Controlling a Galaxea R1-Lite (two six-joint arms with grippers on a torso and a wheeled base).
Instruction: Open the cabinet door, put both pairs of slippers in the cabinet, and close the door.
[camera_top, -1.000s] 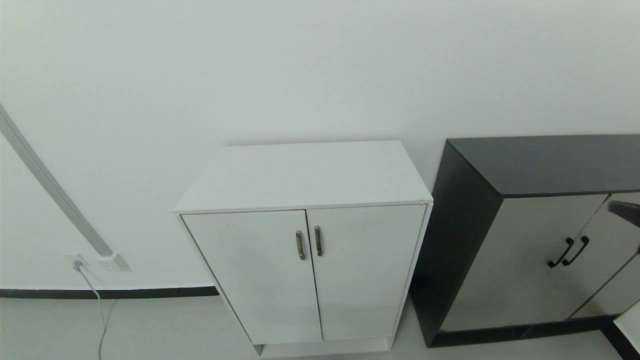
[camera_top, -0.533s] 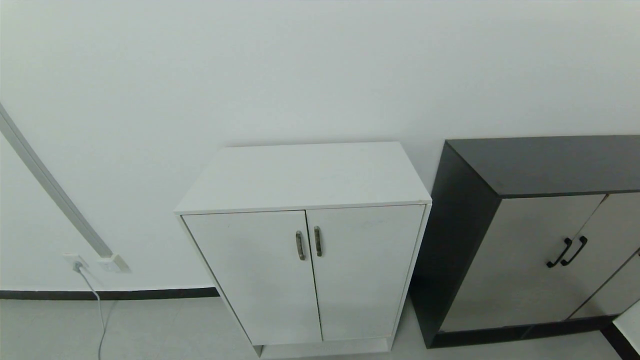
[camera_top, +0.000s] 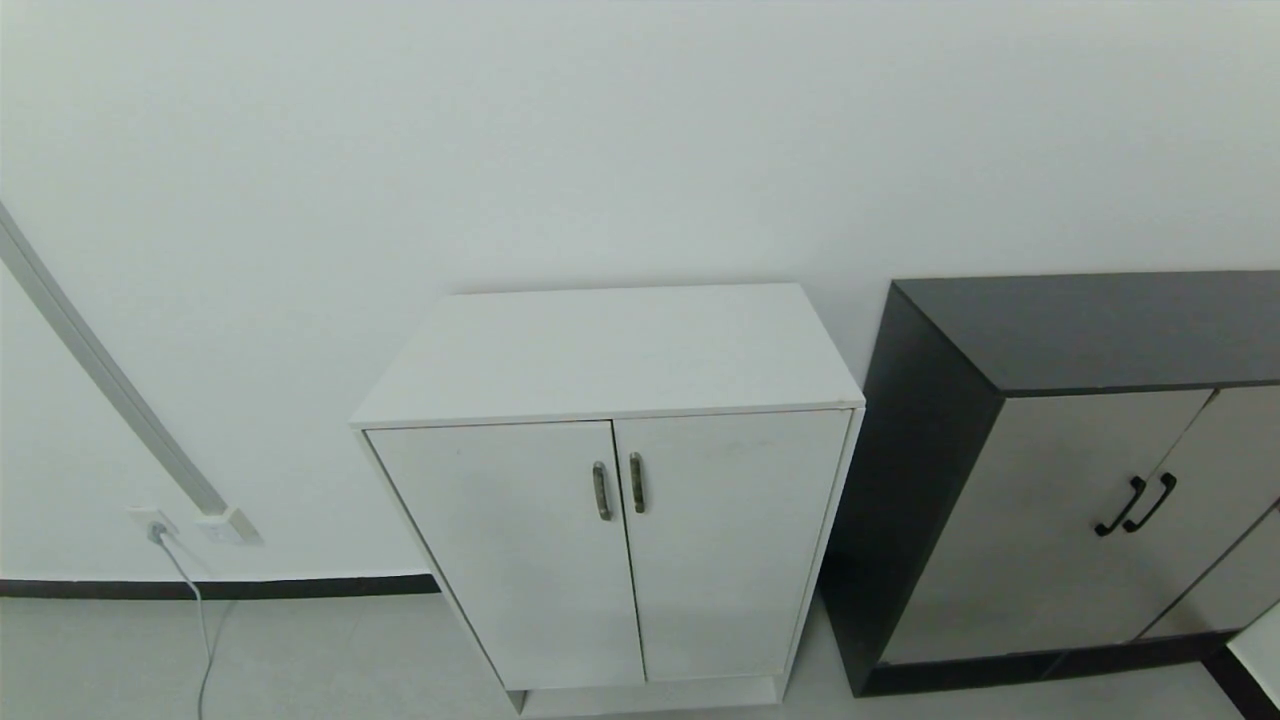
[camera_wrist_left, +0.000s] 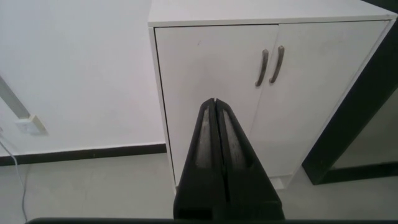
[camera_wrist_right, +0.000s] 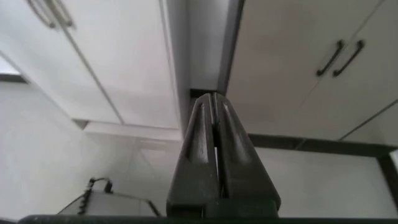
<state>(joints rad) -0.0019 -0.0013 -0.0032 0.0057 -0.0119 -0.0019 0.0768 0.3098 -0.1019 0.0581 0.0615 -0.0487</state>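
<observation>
The white cabinet (camera_top: 610, 350) has both doors (camera_top: 520, 540) shut, and the left gripper (camera_wrist_left: 215, 102) and right gripper (camera_wrist_right: 214, 96) hang in front of it, each pinched together and empty, so whether the slippers already lie inside cannot be told.

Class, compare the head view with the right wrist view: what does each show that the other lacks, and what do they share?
Head view: the top of the white cabinet, a wall socket and its cable. Right wrist view: the right hand, shut, aimed at the gap between the cabinets. Both: the white cabinet, doors closed, and the black cabinet.
</observation>
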